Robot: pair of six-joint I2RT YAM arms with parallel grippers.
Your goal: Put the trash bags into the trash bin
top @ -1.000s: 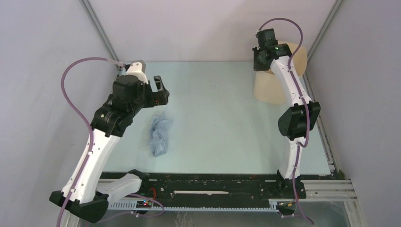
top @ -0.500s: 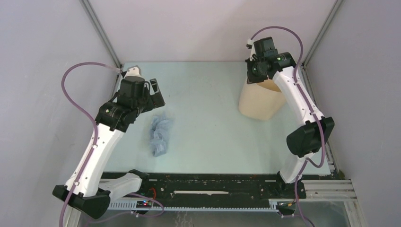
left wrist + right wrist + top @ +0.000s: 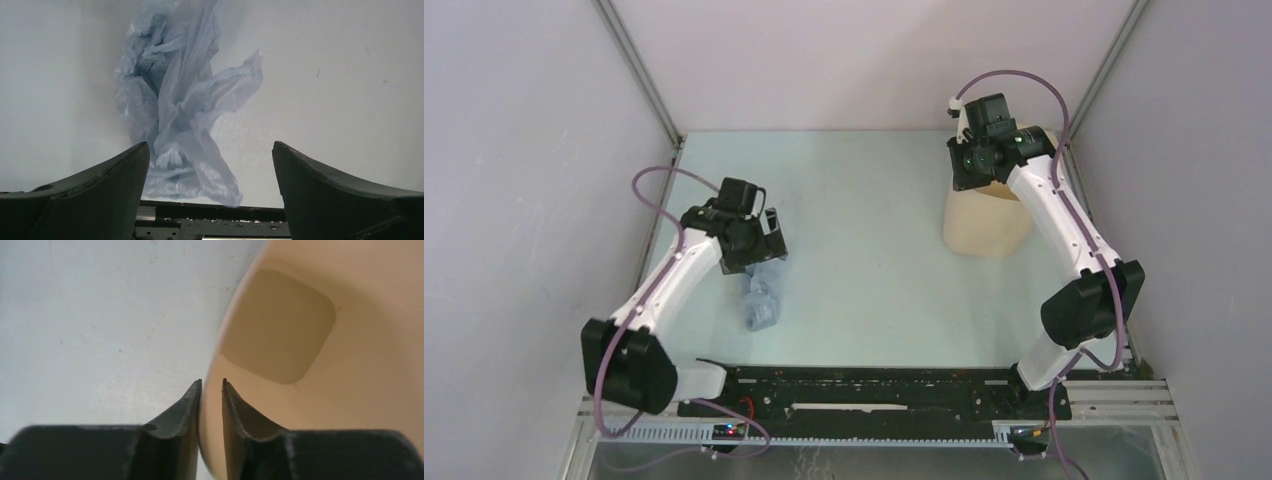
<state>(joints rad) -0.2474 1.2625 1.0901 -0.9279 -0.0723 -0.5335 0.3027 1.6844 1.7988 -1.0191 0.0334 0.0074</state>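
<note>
The pale-blue trash bag (image 3: 762,293) lies crumpled on the table at the left; in the left wrist view the trash bag (image 3: 177,115) lies below and between my fingers. My left gripper (image 3: 769,245) hovers over its far end, jaws wide open and empty; it shows in the left wrist view (image 3: 210,155). The beige trash bin (image 3: 986,222) stands upright at the far right. My right gripper (image 3: 972,178) is shut on the bin's left rim; in the right wrist view (image 3: 211,385) one finger is outside the wall and one inside the trash bin (image 3: 300,340).
Grey enclosure walls with metal posts (image 3: 634,60) close in the pale table (image 3: 864,260) on three sides. A black rail with cable tray (image 3: 864,390) runs along the near edge by the arm bases.
My left arm has swung down and inward, bringing its open gripper from beyond the bag to just over it. My right gripper has moved the bin nearer and inward, now upright.
</note>
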